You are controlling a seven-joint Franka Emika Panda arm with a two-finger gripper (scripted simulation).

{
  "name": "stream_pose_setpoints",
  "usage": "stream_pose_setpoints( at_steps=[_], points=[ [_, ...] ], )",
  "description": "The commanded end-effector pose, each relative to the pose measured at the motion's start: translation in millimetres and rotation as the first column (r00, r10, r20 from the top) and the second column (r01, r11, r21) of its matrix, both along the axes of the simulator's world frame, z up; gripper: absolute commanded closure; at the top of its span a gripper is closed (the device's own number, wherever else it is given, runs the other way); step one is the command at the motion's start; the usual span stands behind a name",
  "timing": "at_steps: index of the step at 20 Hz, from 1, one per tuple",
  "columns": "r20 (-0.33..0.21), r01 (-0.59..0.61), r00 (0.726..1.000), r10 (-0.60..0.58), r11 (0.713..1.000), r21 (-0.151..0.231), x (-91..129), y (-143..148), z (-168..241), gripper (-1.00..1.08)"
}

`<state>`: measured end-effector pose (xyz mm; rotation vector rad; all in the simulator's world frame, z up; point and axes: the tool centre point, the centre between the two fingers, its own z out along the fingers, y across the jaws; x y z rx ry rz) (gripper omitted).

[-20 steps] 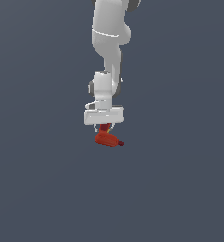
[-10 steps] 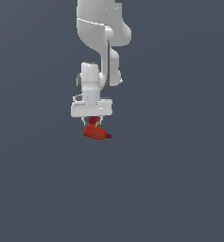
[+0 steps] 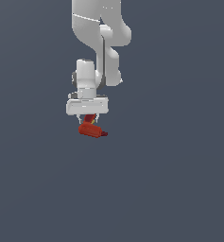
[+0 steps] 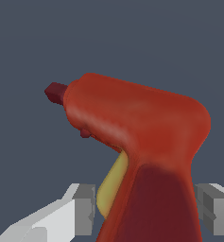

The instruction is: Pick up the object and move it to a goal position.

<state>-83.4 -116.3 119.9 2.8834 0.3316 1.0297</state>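
Observation:
The object [image 3: 90, 129] is a small red L-shaped drill with a dark nose tip pointing toward the exterior view's right. It hangs just below the white gripper [image 3: 88, 116], which is shut on its upright part. In the wrist view the object [image 4: 137, 127] fills most of the picture, with a yellow patch [image 4: 112, 186] on its handle and the dark nose [image 4: 55, 91] sticking out. One grey finger pad [image 4: 85, 208] presses on one side of the handle and the other pad [image 4: 213, 208] sits on the opposite side.
The white arm [image 3: 99, 38] reaches down from the top of the exterior view. Everything around it is a plain dark grey-blue surface [image 3: 170, 179] with no other objects in view.
The arm and gripper have shifted toward the exterior view's left and slightly up, carrying the red object along in the same grasp.

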Motion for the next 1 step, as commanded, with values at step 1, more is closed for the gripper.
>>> stream_pose_setpoints(
  at_steps=[1],
  points=[
    [0.005,-0.001,1.0,0.001,1.0,0.0,1.2,-0.6,2.4,1.08]
  ],
)
